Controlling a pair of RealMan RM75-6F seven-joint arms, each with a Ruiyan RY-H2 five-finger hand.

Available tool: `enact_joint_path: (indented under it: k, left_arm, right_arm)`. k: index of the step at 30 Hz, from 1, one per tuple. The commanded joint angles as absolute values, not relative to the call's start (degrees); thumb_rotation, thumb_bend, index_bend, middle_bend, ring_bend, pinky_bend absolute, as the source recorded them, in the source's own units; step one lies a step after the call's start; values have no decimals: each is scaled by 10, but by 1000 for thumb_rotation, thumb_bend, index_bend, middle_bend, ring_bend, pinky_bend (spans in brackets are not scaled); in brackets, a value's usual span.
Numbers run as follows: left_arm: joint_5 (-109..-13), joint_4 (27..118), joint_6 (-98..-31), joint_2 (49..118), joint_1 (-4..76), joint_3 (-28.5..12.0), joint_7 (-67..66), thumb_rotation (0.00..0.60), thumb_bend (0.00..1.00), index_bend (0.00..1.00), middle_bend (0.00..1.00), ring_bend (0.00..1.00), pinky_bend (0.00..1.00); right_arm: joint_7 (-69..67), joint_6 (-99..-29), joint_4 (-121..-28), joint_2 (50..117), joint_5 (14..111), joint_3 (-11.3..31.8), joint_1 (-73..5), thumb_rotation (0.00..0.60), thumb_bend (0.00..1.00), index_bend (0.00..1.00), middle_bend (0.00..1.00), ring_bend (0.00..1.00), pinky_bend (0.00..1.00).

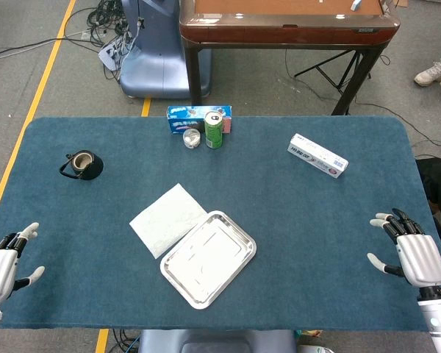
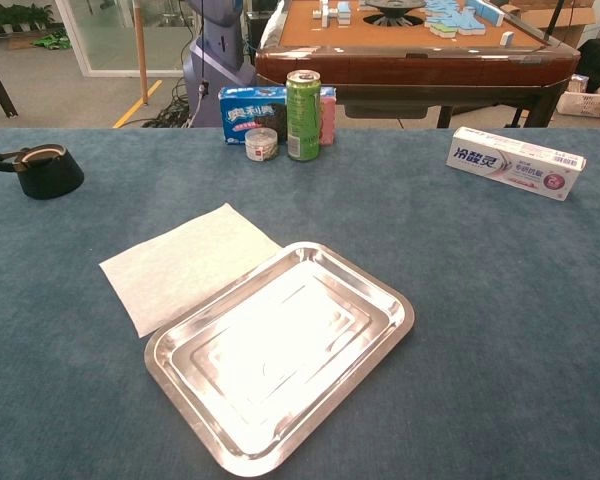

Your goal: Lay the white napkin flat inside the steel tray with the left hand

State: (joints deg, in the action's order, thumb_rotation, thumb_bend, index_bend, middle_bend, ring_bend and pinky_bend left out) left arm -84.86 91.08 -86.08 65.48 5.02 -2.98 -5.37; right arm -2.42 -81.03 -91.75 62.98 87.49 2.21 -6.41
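blue table [image 1: 294, 220] carries napkin [image 1: 167, 219], steel tray [image 1: 239, 265], teapot [image 1: 81, 165], green can [image 1: 214, 131], toothpaste box [image 1: 318, 155].

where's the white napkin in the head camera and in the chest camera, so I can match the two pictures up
Head view: the white napkin lies left of centre, flat on the table, at the upper-left edge of the steel tray.
Chest view: the white napkin lies left of centre, beyond the steel tray's left rim.
Shared landmark: the green can at the far side of the table.
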Motion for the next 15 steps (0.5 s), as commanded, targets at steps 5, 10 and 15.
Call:
enact_joint_path:
  k: [5,10,15]
  left_arm:
    - [-847,909,-857,655,51,-29,-56,600,168,176,301,262,508]
    - [-851,909,-859,657,51,-28,-56,600,168,175,301,261,508]
    - [-870,917,-847,648,56,-16,-41,600,168,174,154,77,284]
  right_arm:
    - [-26,-806,-917,630,878,20,-67,600,207,297,243,103,204]
    - [-32,-801,-913,629,874,20,-70,600,208,301,243,103,204]
    - [-34,-806,-916,626,871,22,-67,600,208,313,243,103,204]
